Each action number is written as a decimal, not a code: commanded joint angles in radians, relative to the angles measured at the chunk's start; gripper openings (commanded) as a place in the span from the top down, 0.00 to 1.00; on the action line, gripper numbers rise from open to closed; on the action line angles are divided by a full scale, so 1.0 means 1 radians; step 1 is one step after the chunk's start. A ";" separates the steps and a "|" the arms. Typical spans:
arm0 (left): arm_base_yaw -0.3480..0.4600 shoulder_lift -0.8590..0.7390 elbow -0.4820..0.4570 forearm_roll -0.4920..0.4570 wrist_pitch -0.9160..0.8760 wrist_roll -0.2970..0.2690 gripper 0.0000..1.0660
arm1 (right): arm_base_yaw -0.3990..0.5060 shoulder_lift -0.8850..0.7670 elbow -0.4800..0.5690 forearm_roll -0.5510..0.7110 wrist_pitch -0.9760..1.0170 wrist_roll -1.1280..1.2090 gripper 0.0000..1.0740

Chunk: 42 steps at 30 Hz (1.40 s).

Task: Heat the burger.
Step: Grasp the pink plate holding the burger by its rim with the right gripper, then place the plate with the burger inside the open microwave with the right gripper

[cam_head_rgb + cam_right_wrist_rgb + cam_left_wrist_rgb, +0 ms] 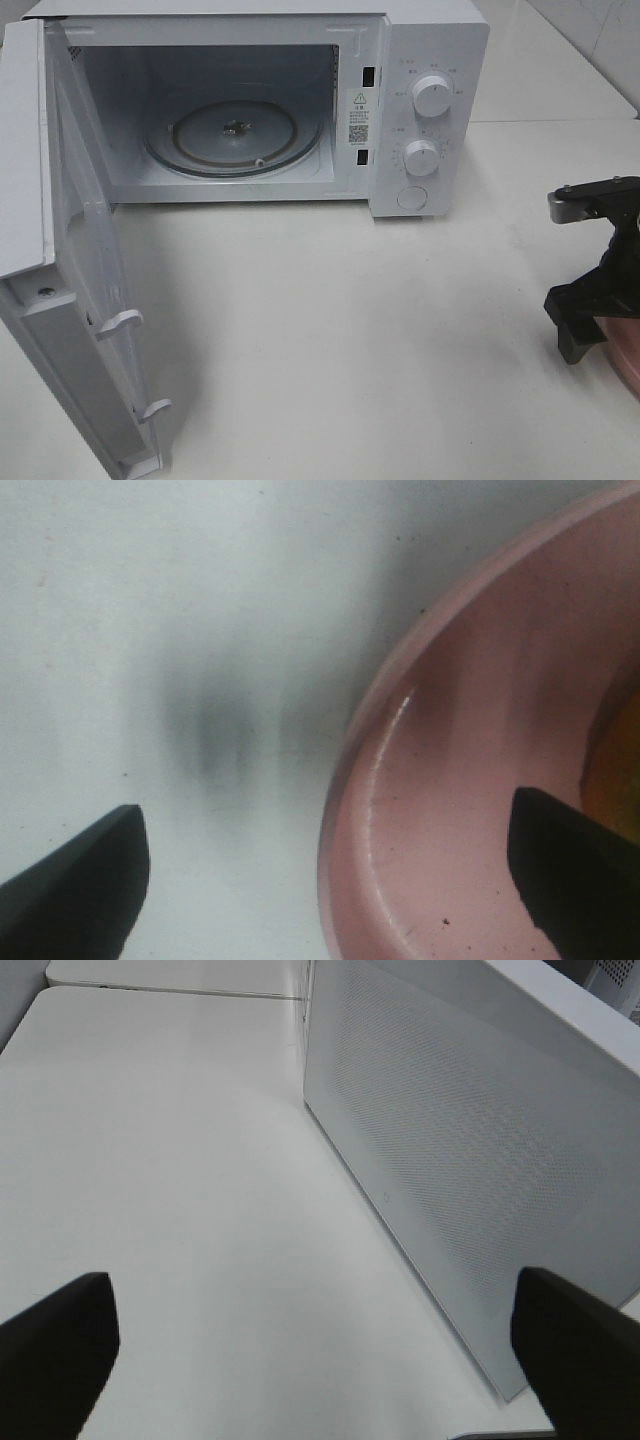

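Observation:
My right gripper (590,320) hangs low at the table's right edge, open, over the rim of a pink plate (627,372). In the right wrist view the gripper (330,880) straddles the plate's rim (360,780): one finger is over the white table, the other over the plate's inside. Of the burger (618,765) only an orange-yellow sliver shows at the frame's edge. My left gripper (315,1360) is open with nothing between its fingers, beside the outer face of the microwave door (470,1160). It is outside the high view.
The white microwave (420,110) stands at the back with its door (80,300) swung wide open to the left. The glass turntable (235,135) inside is bare. White tabletop (350,320) stretches between the microwave and the plate.

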 commanded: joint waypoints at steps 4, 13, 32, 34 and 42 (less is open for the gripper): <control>0.002 -0.015 0.000 -0.009 -0.014 0.000 0.06 | -0.022 0.054 -0.002 -0.005 -0.032 0.003 0.14; 0.002 -0.015 0.000 -0.009 -0.014 0.000 0.06 | -0.022 0.124 -0.002 -0.004 -0.063 0.003 0.17; 0.002 -0.015 0.000 -0.009 -0.014 0.000 0.06 | -0.022 0.126 -0.002 -0.006 -0.043 0.029 0.89; 0.002 -0.015 0.000 -0.009 -0.014 0.000 0.06 | -0.022 0.126 -0.002 -0.006 -0.040 0.034 0.98; 0.002 -0.015 0.000 -0.009 -0.014 0.000 0.06 | -0.020 0.112 -0.002 -0.010 -0.019 0.036 1.00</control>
